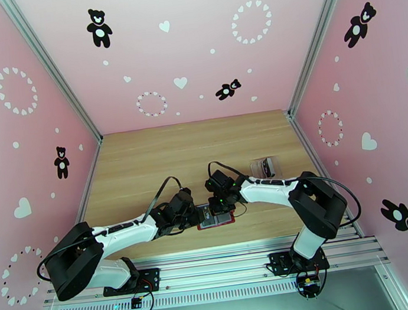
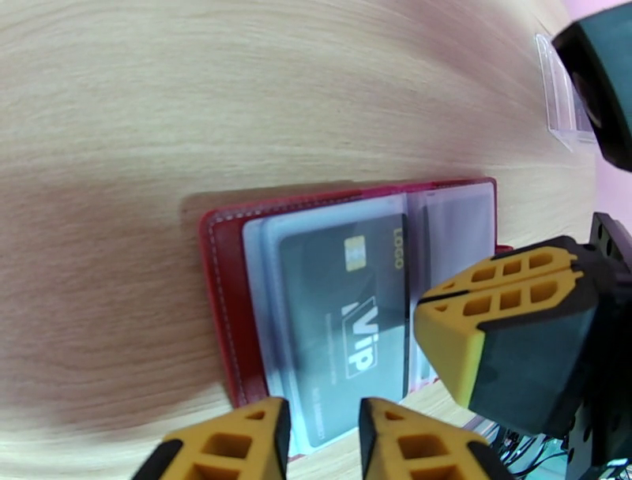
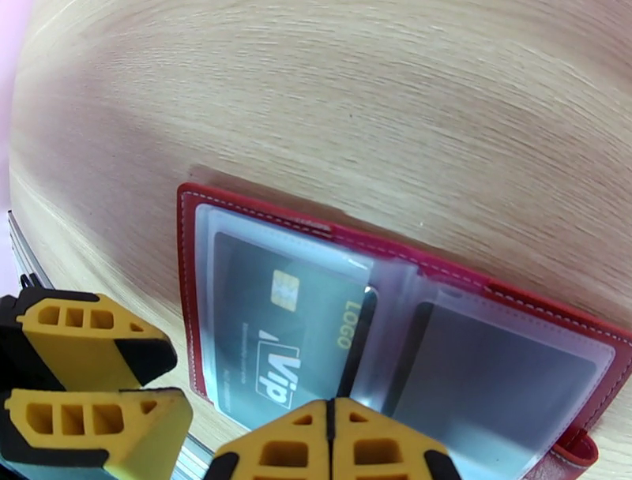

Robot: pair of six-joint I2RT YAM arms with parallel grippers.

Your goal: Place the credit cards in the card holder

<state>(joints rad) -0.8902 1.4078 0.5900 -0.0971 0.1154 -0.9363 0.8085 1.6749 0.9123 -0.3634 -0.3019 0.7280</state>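
Near the table's [image 1: 145, 160] front edge the red card holder [image 2: 221, 316] lay open, a grey VIP card [image 3: 261, 347] nearly seated in the pocket nearer the left gripper [image 2: 320, 434], whose fingers were slightly spread. The right gripper [image 3: 332, 438] had its fingers pressed together. Best to nudge the card's spine-side edge gently — cover steadied.

overhead view, wrist views share card holder [image 2: 229, 300]

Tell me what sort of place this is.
Probably a robot test booth: pink walls with bear and heart stickers in a metal frame, a wooden table, and two arms bolted to a rail.
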